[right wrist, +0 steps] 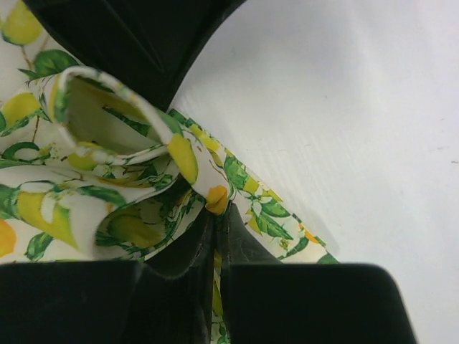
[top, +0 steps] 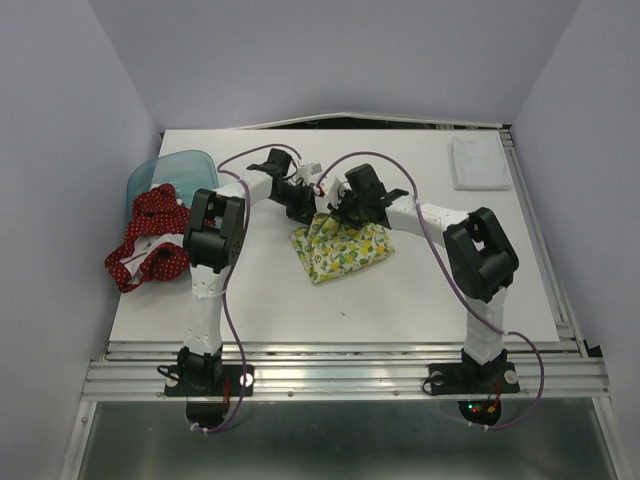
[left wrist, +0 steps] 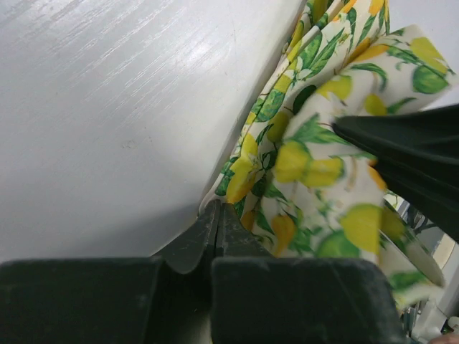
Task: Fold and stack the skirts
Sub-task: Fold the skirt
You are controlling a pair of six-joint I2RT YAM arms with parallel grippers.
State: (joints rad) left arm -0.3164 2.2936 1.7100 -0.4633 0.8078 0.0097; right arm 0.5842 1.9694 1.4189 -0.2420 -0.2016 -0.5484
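Two closed jaws pinch the lemon skirt (top: 345, 252) along its upper edge; its cloth lies lower right of them

You are watching from above and behind the arms (top: 215, 240), looking down on the whole table (top: 420, 300). Both wrist cameras are facing it from very near, sharing the lemon-print skirt (left wrist: 315, 179) with the overhead view.
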